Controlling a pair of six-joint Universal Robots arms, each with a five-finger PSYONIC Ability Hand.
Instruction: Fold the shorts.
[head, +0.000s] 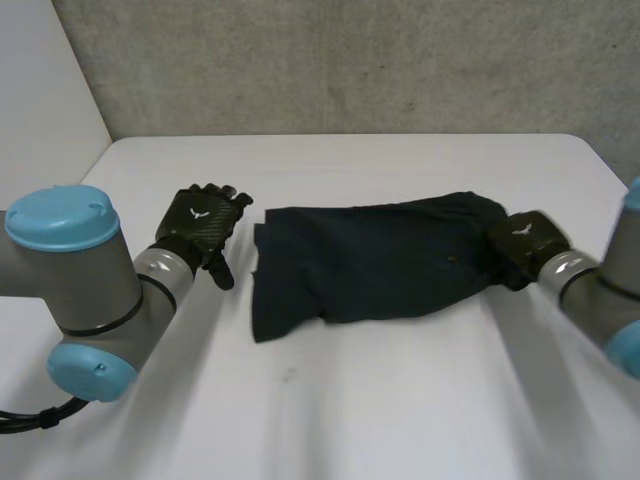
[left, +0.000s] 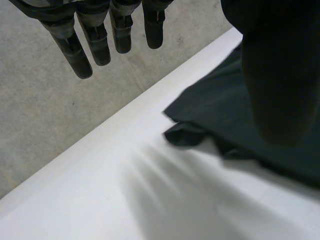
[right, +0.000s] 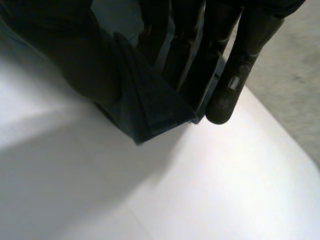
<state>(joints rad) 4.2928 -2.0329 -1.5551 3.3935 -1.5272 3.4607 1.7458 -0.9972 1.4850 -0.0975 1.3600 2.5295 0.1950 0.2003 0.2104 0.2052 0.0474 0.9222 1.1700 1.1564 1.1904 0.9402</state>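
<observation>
At the centre of the white counter (head: 400, 420) lies the pair of dark navy cloth shorts (head: 370, 260), stretched between 9 and 3 o'clock. Its 9 o'clock edge is rumpled and one flap reaches toward 7 o'clock. We cannot tell whether one fold is already laid in it.

We judge the step in hand to be the right hand carrying the 3 o'clock end over toward 9 o'clock, and only one end is secured. At 3 o'clock the black right hand (head: 525, 245) grips the end of the cloth. In its wrist view the fingers (right: 235, 75) are straight and pressed together behind a stitched hem of the shorts (right: 155, 105). The thumb appears to press from the near side, so we read this as a pinch on that edge.

At 9 o'clock the black left hand (head: 205, 225) hovers just beside the rumpled edge, apart from the cloth. Its fingers (left: 75, 50) hang straight and slightly spread, its thumb (left: 280, 75) stands wide of them, and it holds nothing.

The next move, as we see it, calls for the left hand to stay open and clear of the cloth. The right hand alone should carry its side over the other. The loose flap at 7 o'clock may drag or bunch unless it is gathered too.

The left arm reaches in from 8 o'clock with its palm facing down, and the right arm comes in low from 4 o'clock.
</observation>
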